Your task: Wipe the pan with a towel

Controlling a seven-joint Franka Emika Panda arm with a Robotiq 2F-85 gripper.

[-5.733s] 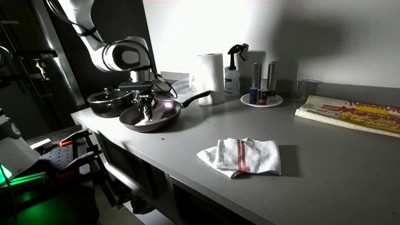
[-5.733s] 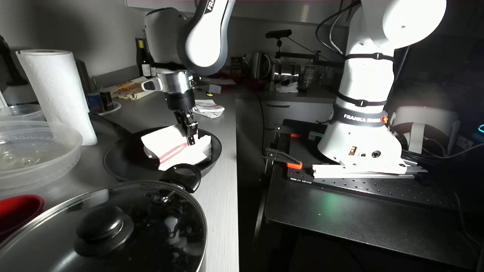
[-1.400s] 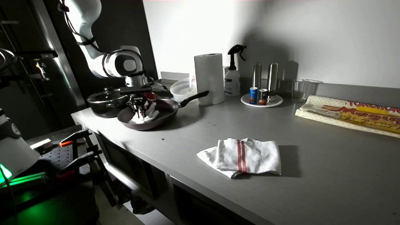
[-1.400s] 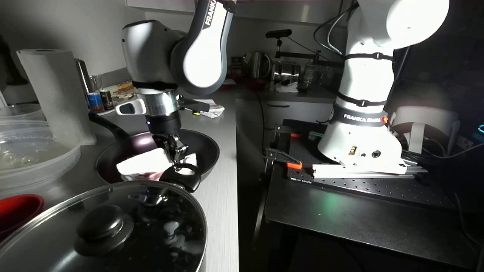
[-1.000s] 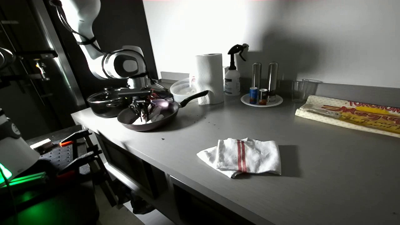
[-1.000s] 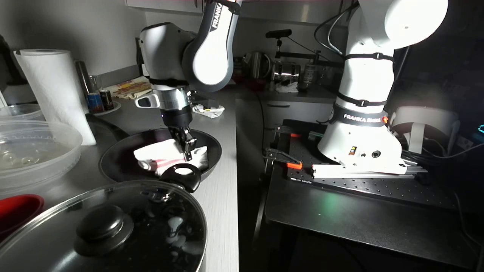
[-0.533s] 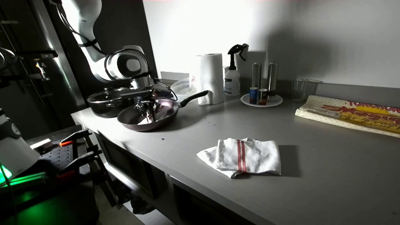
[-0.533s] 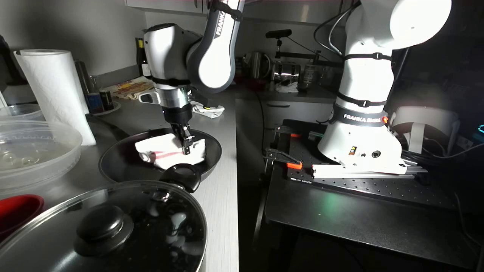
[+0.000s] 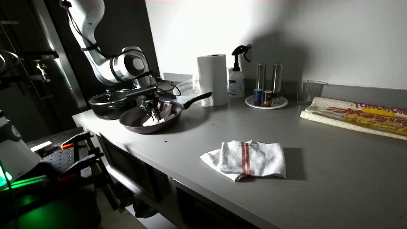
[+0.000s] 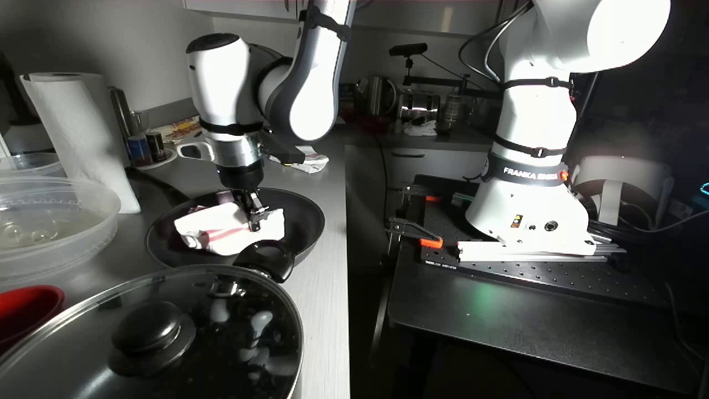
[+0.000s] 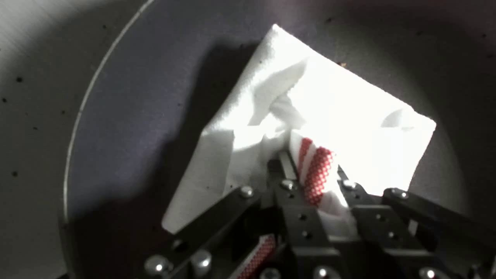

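The dark frying pan (image 9: 127, 120) stands on the counter, its black handle toward the paper towel roll. It also shows in an exterior view (image 10: 304, 208) and in the wrist view (image 11: 120, 112). My gripper (image 11: 314, 170) is shut on a white towel (image 11: 356, 112) with red stripes; folds of it are pinched between the fingers. The gripper points down into the pan in both exterior views (image 9: 155, 117) (image 10: 254, 224). The bunched towel (image 10: 210, 227) lies against the pan's inside. Its underside and the pan floor beneath it are hidden. Small dark specks show in the pan.
A lidded pot (image 9: 109, 103) stands close beside the pan. A paper towel roll (image 9: 213, 81), a clear plastic tub (image 10: 50, 221) and a red bowl (image 10: 25, 310) are near. A second folded towel (image 9: 264, 159) lies on the counter near its front edge.
The gripper has moved back and forth inside the pan with the towel held. In the last half second it shifted away from the counter's front edge, and the wrist tilted. The pan barely moved.
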